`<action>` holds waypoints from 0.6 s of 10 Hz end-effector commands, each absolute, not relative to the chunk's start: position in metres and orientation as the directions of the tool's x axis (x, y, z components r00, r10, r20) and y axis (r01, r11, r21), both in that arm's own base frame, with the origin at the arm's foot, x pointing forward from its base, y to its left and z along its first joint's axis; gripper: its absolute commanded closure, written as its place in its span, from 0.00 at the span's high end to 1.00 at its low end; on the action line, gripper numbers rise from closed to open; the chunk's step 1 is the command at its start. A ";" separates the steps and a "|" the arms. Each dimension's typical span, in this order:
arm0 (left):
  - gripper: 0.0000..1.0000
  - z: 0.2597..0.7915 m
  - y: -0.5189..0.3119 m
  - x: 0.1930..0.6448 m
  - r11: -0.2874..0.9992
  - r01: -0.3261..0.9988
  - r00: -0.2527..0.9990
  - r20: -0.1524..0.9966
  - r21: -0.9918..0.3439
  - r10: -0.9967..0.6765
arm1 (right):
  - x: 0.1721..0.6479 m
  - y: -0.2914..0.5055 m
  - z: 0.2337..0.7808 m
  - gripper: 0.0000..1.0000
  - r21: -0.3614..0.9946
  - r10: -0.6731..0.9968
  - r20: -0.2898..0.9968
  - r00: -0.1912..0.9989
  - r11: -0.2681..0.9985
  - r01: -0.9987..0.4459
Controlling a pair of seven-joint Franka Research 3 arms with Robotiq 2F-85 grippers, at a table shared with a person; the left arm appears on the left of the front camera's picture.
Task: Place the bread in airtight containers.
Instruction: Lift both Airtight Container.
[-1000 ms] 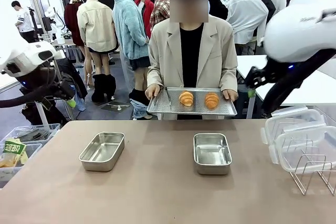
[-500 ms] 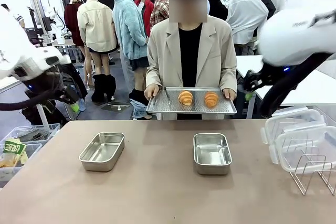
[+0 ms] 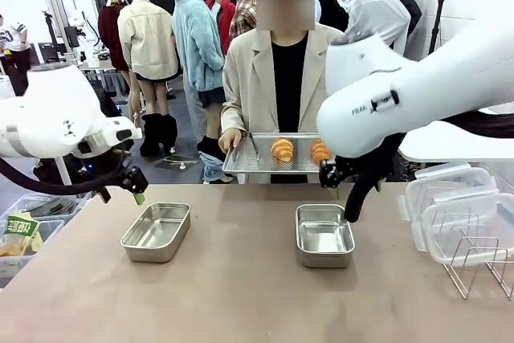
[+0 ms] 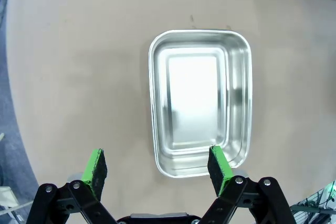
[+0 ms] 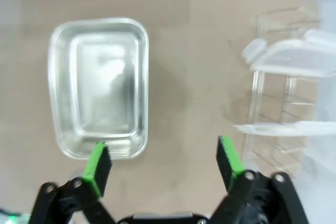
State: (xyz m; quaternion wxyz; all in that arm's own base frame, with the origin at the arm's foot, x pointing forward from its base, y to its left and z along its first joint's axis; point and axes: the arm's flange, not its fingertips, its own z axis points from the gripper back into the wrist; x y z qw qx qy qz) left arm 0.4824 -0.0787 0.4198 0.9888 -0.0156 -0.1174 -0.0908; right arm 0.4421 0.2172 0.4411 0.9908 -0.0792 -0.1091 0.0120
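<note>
L gripper (image 4: 157, 163) and R gripper (image 5: 164, 161): jaws wide, empty, near the tins (image 3: 157, 231). Bread (image 3: 284, 149) sits on person's tray (image 3: 241, 168) beyond table's (image 3: 241, 303) far edge. A clumsy reach could tip the tray, spilling rolls.

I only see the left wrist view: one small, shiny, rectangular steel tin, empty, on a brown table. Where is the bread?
Observer: Two golden-brown ridged bread rolls lie on a flat perforated steel tray. A person holds it at the far side of the brown table.
Operator: Is there another tin for them?
Observer: Yes, a second small rectangular steel tin stands empty, to the right of yours.
Operator: And the lids?
Observer: The clear plastic lids rest on a wire rack at the table's right edge, off both tins.
</note>
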 end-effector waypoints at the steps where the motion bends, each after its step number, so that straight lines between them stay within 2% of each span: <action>1: 1.00 0.406 -0.080 0.501 0.992 0.127 0.969 0.215 -0.008 -0.123 | 0.461 0.216 0.412 1.00 -0.173 -0.004 0.174 0.985 0.984 0.035; 6: 1.00 0.375 -0.078 0.513 0.993 0.107 0.980 0.174 -0.056 -0.096 | 0.462 0.194 0.343 1.00 -0.050 -0.013 0.128 0.992 0.999 0.020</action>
